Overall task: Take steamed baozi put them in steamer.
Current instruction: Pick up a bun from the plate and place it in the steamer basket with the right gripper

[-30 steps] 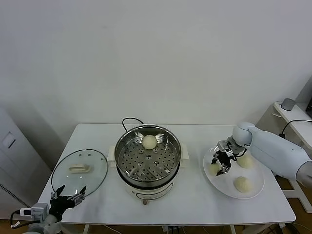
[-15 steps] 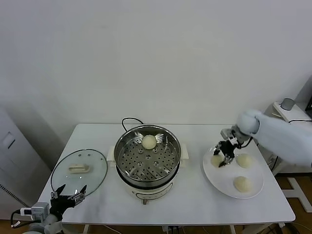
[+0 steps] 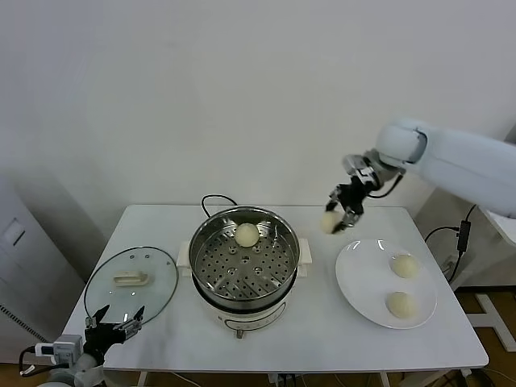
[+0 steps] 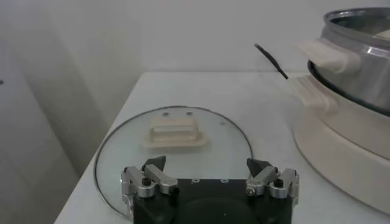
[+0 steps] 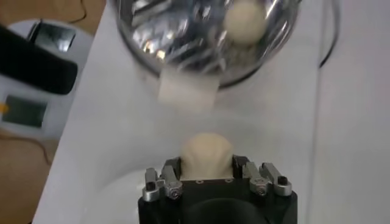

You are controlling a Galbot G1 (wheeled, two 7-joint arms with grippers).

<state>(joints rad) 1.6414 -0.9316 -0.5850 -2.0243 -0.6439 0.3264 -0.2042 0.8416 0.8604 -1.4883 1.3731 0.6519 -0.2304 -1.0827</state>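
The steamer (image 3: pixel 244 266) is a shiny steel pot on a white base at the table's middle, with one baozi (image 3: pixel 247 234) on its perforated tray. My right gripper (image 3: pixel 339 211) is shut on a second baozi (image 3: pixel 330 221) and holds it in the air between the steamer and the white plate (image 3: pixel 363 286). In the right wrist view the held baozi (image 5: pixel 206 155) sits between the jaws, with the steamer (image 5: pixel 183 36) beyond. Two more baozi (image 3: pixel 404 265) (image 3: pixel 401 304) lie on the plate. My left gripper (image 3: pixel 113 320) is open and empty at the table's front left corner.
A glass lid (image 3: pixel 131 281) with a cream handle lies flat left of the steamer, right before the left gripper (image 4: pixel 210 176). A black cord (image 3: pixel 214 199) runs behind the steamer. The table's front edge is close to the plate and steamer base.
My right gripper has lifted a baozi off the plate and carried it up and toward the steamer. The plate now holds two baozi. The left arm has not moved.
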